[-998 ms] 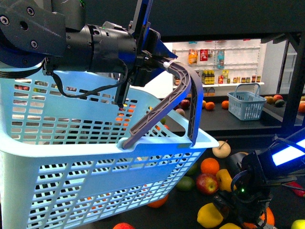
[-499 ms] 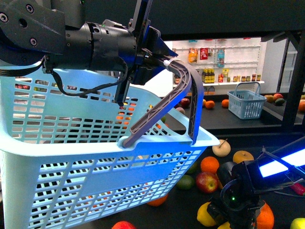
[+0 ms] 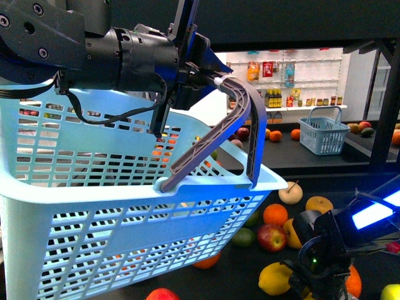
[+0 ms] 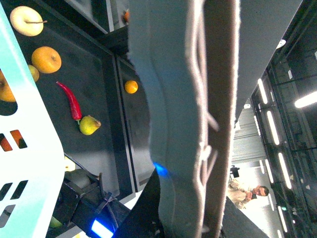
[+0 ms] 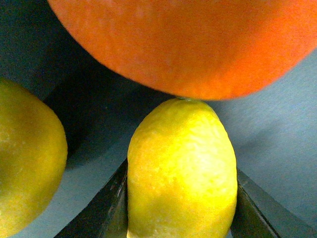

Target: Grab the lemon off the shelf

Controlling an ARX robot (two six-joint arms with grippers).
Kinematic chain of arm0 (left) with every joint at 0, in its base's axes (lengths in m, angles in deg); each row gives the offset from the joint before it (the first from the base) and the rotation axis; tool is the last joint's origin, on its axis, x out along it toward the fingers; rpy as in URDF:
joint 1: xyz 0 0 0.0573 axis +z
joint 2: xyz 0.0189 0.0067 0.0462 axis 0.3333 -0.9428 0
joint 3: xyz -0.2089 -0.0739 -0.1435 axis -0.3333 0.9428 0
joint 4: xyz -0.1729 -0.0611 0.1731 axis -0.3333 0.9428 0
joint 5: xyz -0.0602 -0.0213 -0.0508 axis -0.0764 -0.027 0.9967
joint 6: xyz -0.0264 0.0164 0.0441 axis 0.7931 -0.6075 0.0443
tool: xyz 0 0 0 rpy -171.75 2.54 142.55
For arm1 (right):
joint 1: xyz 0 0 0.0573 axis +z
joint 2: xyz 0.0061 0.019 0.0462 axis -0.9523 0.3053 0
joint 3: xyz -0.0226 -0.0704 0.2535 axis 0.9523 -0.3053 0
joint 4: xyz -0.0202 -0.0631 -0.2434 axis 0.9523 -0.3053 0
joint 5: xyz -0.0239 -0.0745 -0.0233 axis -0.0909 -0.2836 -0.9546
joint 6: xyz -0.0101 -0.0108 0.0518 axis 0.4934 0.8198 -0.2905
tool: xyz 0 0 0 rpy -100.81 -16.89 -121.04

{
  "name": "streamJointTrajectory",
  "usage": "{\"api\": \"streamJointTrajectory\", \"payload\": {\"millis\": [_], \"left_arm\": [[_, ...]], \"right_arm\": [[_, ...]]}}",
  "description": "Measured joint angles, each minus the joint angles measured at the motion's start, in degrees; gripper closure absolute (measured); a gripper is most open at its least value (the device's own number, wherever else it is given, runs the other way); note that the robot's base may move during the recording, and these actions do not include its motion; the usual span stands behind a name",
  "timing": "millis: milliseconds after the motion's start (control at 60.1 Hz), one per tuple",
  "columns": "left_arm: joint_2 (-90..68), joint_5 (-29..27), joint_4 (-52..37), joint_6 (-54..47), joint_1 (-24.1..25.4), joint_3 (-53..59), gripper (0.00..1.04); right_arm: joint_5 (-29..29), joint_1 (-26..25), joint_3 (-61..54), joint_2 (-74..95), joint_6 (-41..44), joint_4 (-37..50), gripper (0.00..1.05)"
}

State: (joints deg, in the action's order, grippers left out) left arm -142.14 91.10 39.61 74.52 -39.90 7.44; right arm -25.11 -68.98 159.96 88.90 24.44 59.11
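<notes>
Right pincer [image 5: 183,215] flanks the lemon [image 5: 182,158], seemingly clasping it; left pincer [image 3: 209,78] grips handle [image 3: 251,125].

- Bright white from the wall shelves [image 3: 284,81] far beyond the left claw [image 3: 215,80]; dim on the dark tabletop [image 3: 240,275] below.
- Blue cast across the basket [image 3: 125,206] under that claw.
- Blurred handle [image 4: 188,119] at close range; ceiling strips [image 4: 309,99] blown out.
- Evenly lit, fairly sharp lemon [image 5: 181,163] at the right claw [image 5: 182,210]; soft orange [image 5: 188,44] just beyond.
</notes>
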Motion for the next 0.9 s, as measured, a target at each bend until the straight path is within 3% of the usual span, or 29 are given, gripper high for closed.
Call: {"api": "streamJointTrajectory", "payload": {"millis": [150,333,549,682,765,898], "left_arm": [[0.00,0.02,0.00,0.00,0.00,0.00,0.95],[0.00,0.00,0.00,0.00,0.00,0.00,0.95],[0.00,0.02,0.00,0.00,0.00,0.00,0.95],[0.00,0.02,0.00,0.00,0.00,0.00,0.95],[0.00,0.02,0.00,0.00,0.00,0.00,0.95],[0.00,0.02,0.00,0.00,0.00,0.00,0.95]], "right_arm": [[-1.46,-2.25,-13.53,-11.63,9.44,11.50,0.60],[5.84,-6.49,-31.74,-35.19,22.16,25.51,0.61],[18.03,-8.24,-40.30,-54.01,27.74,26.38,0.61],[28.39,-7.48,-41.24,-61.18,26.97,25.11,0.61],[37.75,-4.76,-41.31,-64.50,24.87,24.90,0.61],[40.87,-0.96,-41.33,-64.83,24.28,24.59,0.61]]}}
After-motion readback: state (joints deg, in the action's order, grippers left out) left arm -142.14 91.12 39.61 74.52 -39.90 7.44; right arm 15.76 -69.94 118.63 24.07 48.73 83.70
